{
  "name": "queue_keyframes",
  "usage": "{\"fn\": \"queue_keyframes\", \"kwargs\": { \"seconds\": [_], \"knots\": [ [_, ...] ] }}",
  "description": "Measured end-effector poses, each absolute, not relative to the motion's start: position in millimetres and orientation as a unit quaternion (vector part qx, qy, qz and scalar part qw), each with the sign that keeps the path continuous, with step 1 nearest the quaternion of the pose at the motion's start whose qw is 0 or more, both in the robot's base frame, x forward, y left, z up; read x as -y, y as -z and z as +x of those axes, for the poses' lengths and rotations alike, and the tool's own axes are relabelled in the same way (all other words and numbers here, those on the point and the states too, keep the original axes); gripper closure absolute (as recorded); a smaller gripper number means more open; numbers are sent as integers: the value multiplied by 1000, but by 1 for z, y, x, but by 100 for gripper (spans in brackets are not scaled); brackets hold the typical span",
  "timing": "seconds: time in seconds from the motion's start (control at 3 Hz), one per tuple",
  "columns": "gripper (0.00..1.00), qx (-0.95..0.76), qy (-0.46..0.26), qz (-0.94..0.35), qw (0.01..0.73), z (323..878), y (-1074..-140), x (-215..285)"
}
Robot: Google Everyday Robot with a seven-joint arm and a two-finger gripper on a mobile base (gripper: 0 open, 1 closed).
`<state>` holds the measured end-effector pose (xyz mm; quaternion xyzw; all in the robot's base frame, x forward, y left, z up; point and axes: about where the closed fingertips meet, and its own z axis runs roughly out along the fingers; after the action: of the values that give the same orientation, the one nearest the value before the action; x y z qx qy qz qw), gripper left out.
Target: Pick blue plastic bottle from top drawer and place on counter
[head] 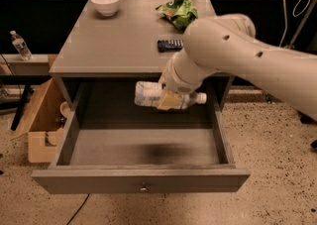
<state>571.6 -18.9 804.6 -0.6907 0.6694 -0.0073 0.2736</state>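
Although the clear pale-blue plastic bottle (pixel 148 94) with its white-and-blue label was already off the floor of the wide, shallow grey top drawer (pixel 143 182), it had not yet reached the flat grey worktop (pixel 114 45). It hung on its side in the air above the open drawer, level with the dark gap under the worktop's front edge. The tan two-finger claw (pixel 171 100) was clamped around its middle, and the white cap end poked out past the claw. The drawer floor below showed nothing but a dark shadow.

So the pick looked done and the placing was not. What remained, by my reading, was to raise the bottle above the worktop's edge, carry it back over the surface, set it down and let go. The worktop held a round white bowl (pixel 105 2), a crumpled green snack bag (pixel 178 12) and a small dark flat object (pixel 168 45), with bare grey between them.
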Motion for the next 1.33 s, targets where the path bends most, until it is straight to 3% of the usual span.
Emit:
{"fn": "queue_keyframes", "kwargs": {
  "seconds": [0.33, 1.0, 1.33],
  "knots": [
    [100, -631, 47, -720, 286, 591, -863, -1],
    [100, -624, 49, -722, 294, 604, -870, -10],
    [100, -629, 47, -719, 293, 639, -875, -24]
  ]
}}
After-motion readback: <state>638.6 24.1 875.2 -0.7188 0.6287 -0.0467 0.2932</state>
